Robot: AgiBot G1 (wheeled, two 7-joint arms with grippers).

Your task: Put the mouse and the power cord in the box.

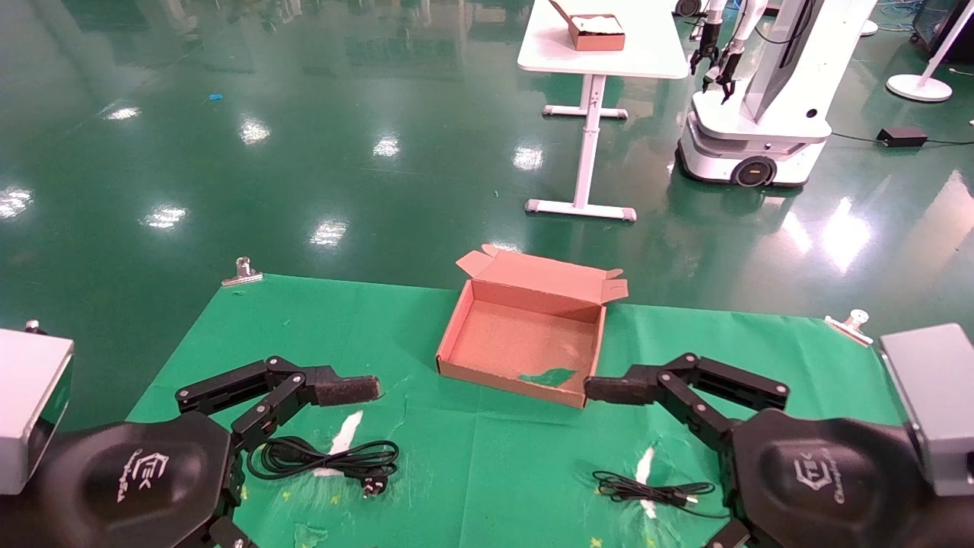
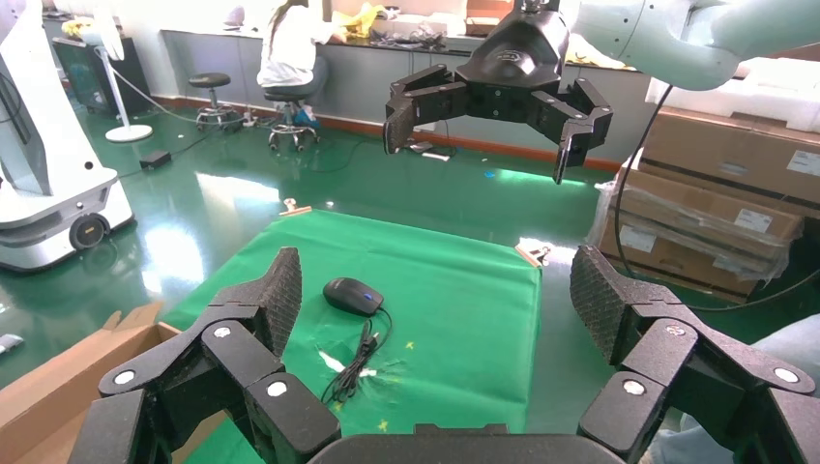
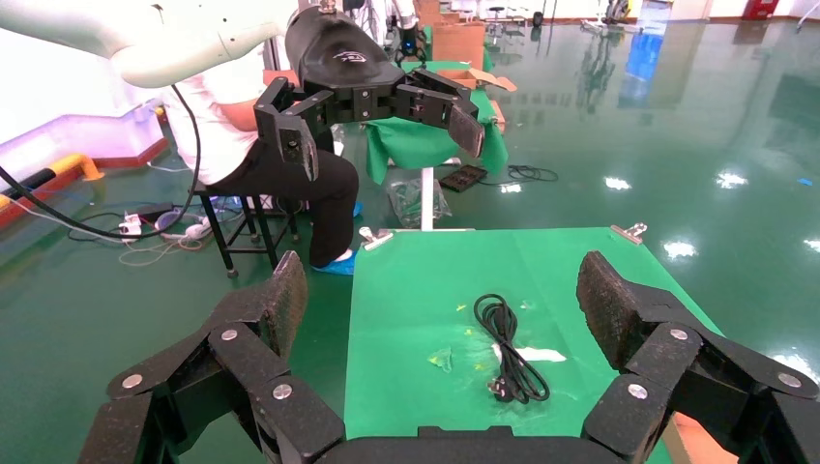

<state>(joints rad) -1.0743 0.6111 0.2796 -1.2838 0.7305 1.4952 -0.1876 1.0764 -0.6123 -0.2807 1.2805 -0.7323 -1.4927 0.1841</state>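
Both grippers, left and right, hung spread wide and empty. The looped thick black power cord lay on the green cloth below the left jaws; the small black oval mouse lay under the right jaws. The shallow brown cardboard box stood empty between the fingertips. Best practice: descend squarely over the bundle's middle.

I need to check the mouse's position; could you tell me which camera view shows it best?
The left wrist view: the mouse lies whole on the green cloth. The head view shows only its thin cable, its body hidden by the right arm. The right wrist view misses it.
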